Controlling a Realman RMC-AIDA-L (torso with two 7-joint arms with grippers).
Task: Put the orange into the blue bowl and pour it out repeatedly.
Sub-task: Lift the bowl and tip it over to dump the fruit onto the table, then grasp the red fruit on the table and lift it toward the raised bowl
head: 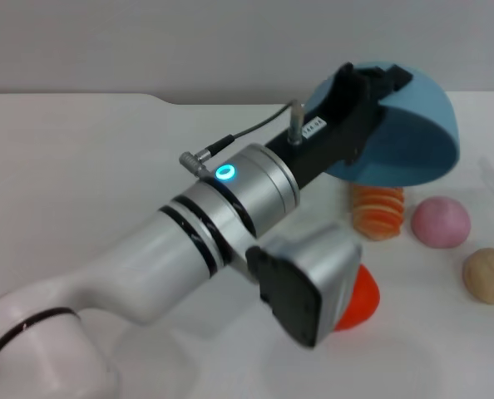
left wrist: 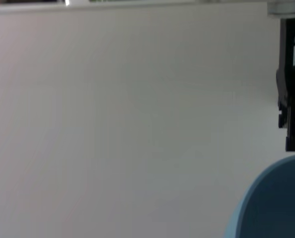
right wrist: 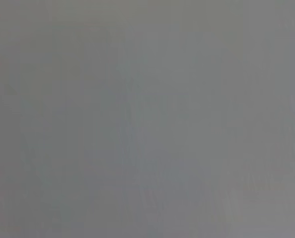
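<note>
The orange (head: 357, 301) lay on the white table (head: 81, 166), near the front of the scene, partly hidden behind the left arm's wrist camera housing (head: 305, 283). It was outside the blue bowl (head: 413, 137) and well below it. The blue bowl was held off the table, tipped over so that its rounded outer wall faced upward and toward the camera. The left gripper (head: 372, 87) was clamped on the bowl's rim, its black fingers reaching over the edge. In the left wrist view, a curved part of the blue bowl (left wrist: 274, 203) appeared beside the black gripper body, over bare table surface. Beneath the tipped bowl stood a striped pale-orange loaf (head: 377, 211); beside it lay a pink bun (head: 440, 222), and nearer the table's right edge a tan bun (head: 488, 275). The right gripper was not visible in any view; the right wrist view showed only a featureless grey field.
</note>
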